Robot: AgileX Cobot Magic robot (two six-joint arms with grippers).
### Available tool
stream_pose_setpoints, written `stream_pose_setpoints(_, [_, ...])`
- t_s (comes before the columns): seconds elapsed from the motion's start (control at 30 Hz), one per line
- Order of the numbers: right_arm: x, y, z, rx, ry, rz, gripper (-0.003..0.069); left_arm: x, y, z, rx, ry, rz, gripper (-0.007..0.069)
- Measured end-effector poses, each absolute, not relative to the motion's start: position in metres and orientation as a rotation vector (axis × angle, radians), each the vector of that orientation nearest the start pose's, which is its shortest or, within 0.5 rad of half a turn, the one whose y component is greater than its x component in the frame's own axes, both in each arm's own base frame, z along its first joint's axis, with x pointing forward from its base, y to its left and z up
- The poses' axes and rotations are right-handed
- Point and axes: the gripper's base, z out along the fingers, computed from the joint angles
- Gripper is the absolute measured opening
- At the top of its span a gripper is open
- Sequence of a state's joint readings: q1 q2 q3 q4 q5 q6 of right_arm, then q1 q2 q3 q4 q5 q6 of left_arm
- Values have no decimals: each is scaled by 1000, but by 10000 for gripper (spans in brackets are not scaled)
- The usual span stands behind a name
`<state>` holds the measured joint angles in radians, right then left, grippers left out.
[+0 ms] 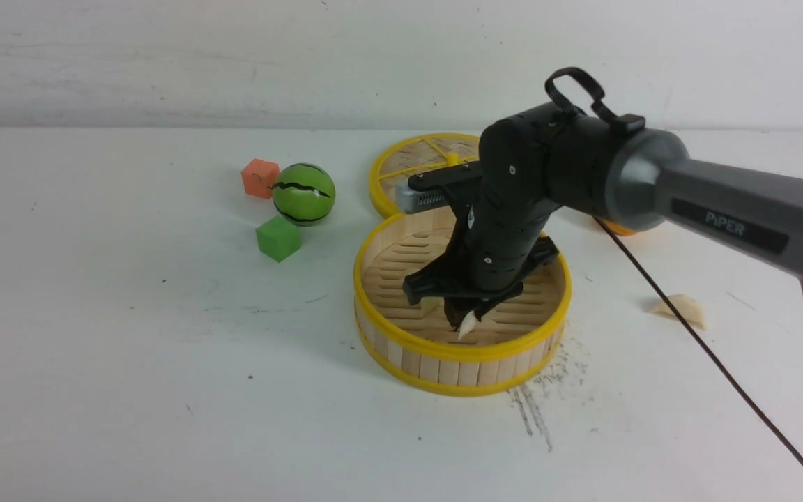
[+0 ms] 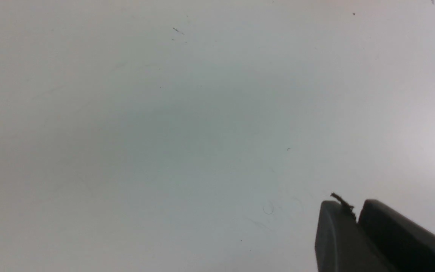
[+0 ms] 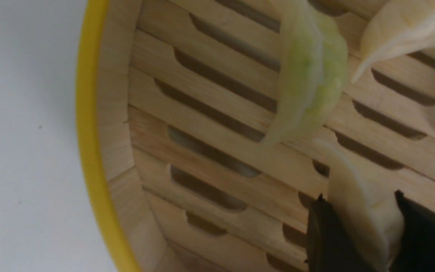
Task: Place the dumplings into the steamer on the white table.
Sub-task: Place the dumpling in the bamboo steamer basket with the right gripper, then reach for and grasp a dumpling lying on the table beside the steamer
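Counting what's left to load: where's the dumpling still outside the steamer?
In the front view, the dumpling lies on the white table, to the right of the steamer, where the black cable crosses it.

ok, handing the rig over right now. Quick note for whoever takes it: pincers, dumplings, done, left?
Left pincer: shut, holding nothing, over bare white table.
Right pincer: shut on the held cream dumpling, low inside the steamer, not yet released.
Done: a greenish dumpling and a second cream dumpling lie on the steamer's slats.
Left: release the held one, then fetch the loose cream dumpling on the table to the steamer's right. No other dumpling is in view; the arm may hide one.
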<state>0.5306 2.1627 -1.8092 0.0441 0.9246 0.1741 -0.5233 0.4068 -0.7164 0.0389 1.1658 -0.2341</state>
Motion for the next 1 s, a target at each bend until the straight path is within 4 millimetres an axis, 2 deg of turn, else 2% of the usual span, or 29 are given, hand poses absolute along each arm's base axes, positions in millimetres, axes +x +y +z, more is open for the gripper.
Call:
stream_pose_setpoints(0.23, [403, 241, 208, -468, 2775, 238, 386, 39, -19, 324, 342, 2346, -321, 84])
stream_pose_setpoints(0.33, [400, 237, 222, -530, 2764, 203, 444, 39, -19, 323, 342, 2347, -321, 87])
stream_pose_setpoints(0.4, [398, 231, 241, -572, 2718, 158, 461, 39, -19, 323, 342, 2353, -319, 88])
stream_pose_setpoints(0.43, [397, 224, 259, -575, 2679, 129, 465, 38, -19, 323, 343, 2359, -318, 88])
stream_pose_setpoints(0.5, [397, 206, 283, -552, 2630, 74, 469, 38, -18, 322, 337, 2373, -319, 90])
stream_pose_setpoints(0.53, [399, 190, 296, -514, 2615, 47, 470, 37, -18, 322, 330, 2380, -321, 91])
stream_pose_setpoints(0.57, [400, 184, 299, -502, 2614, 31, 471, 37, -18, 321, 326, 2384, -323, 91])
stream_pose_setpoints(0.63, [407, 150, 310, -426, 2628, -15, 471, 37, -18, 321, 318, 2386, -328, 91])
stream_pose_setpoints(0.67, [412, 127, 310, -382, 2655, -35, 471, 37, -18, 321, 315, 2387, -330, 91])
stream_pose_setpoints(0.7, [413, 124, 310, -375, 2660, -37, 471, 37, -18, 321, 315, 2387, -330, 91])
stream_pose_setpoints(0.73, [420, 96, 306, -328, 2699, -32, 471, 37, -18, 321, 315, 2387, -330, 91])
stream_pose_setpoints(0.77, [424, 81, 302, -309, 2723, -11, 471, 37, -18, 321, 315, 2387, -330, 91])
stream_pose_setpoints(0.9, [438, 40, 278, -317, 2781, 145, 471, 37, -18, 322, 315, 2384, -331, 91])
stream_pose_setpoints(1.0, [445, 28, 260, -390, 2803, 193, 471, 38, -19, 322, 314, 2377, -336, 91])
